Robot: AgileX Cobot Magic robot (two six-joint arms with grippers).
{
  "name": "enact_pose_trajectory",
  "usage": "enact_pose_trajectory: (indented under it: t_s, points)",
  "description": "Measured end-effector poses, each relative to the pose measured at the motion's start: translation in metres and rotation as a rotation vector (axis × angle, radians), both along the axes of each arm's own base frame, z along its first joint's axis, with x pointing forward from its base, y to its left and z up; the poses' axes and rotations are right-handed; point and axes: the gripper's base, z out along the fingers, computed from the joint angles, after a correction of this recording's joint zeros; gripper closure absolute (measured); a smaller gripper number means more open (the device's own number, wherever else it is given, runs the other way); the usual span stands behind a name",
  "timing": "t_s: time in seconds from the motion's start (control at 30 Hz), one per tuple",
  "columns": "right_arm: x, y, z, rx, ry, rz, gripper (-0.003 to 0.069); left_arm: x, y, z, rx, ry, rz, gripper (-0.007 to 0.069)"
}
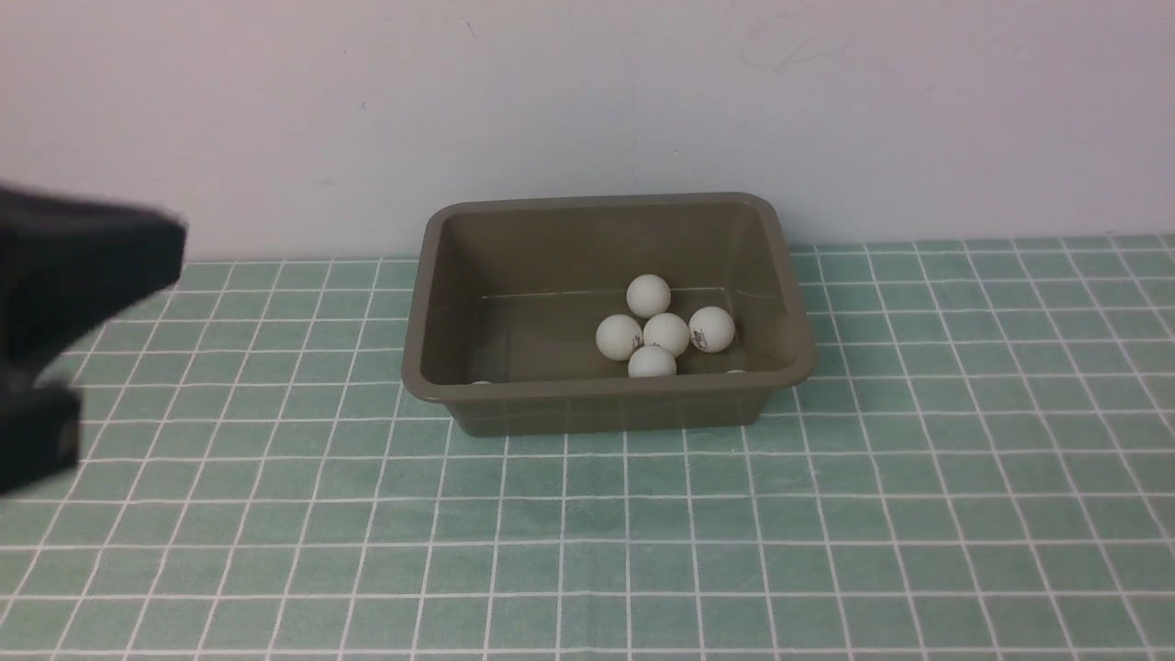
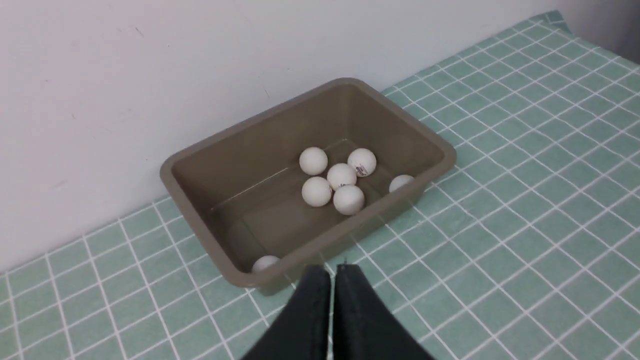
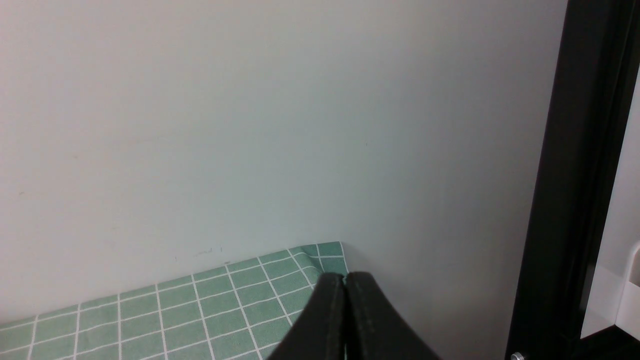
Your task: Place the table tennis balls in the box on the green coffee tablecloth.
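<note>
The olive-brown box point(image 1: 431, 303) point(image 2: 170, 172) stands on the green coffee tablecloth point(image 1: 587, 551) point(image 2: 525, 200) close to the wall. Several white table tennis balls lie inside it: a cluster point(image 1: 665, 333) point(image 2: 341, 176) near the right half, one point(image 2: 401, 182) by the near right corner, one point(image 2: 265, 262) in the near left corner. My left gripper point(image 2: 333, 272) is shut and empty, above the cloth in front of the box; its dark arm point(image 1: 64, 303) shows at the far left of the front view. My right gripper point(image 3: 344, 280) is shut and empty, facing the wall past the cloth's corner point(image 3: 320, 255).
A white wall point(image 1: 587, 101) rises directly behind the box. In the right wrist view a black upright frame post point(image 3: 575, 175) stands beside the wall, with a white fitting point(image 3: 625, 300) past it.
</note>
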Motion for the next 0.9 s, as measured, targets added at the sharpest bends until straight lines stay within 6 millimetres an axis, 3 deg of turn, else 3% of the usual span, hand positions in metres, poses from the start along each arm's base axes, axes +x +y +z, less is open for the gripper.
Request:
enact_pose_trajectory:
  t_s: [0.13, 0.23, 0.33, 0.5, 0.73, 0.83, 0.9]
  points:
    - [0.000, 0.000, 0.000, 0.000, 0.000, 0.000, 0.0675, -0.067, 0.017, -0.018, -0.043, -0.178, 0.001, 0.0629]
    - [0.000, 0.000, 0.000, 0.000, 0.000, 0.000, 0.0675, -0.102, 0.026, -0.026, -0.062, -0.322, 0.014, 0.0629]
    - [0.000, 0.000, 0.000, 0.000, 0.000, -0.001, 0.0675, -0.124, 0.034, -0.033, -0.060, -0.437, 0.037, 0.0629]
    - [0.000, -0.001, -0.001, 0.002, 0.001, -0.005, 0.0675, -0.123, 0.039, -0.043, 0.006, -0.466, 0.084, 0.0629]
    - [-0.001, -0.001, -0.001, 0.006, -0.002, -0.005, 0.0675, -0.094, 0.038, -0.064, 0.062, -0.439, 0.140, 0.0629]
    - [-0.001, -0.001, -0.001, 0.006, -0.001, -0.007, 0.0675, -0.074, 0.036, -0.082, 0.076, -0.431, 0.167, 0.0629]
    - [-0.001, -0.001, -0.001, 0.006, -0.001, -0.007, 0.0675, -0.058, 0.034, -0.108, 0.103, -0.408, 0.185, 0.0629]
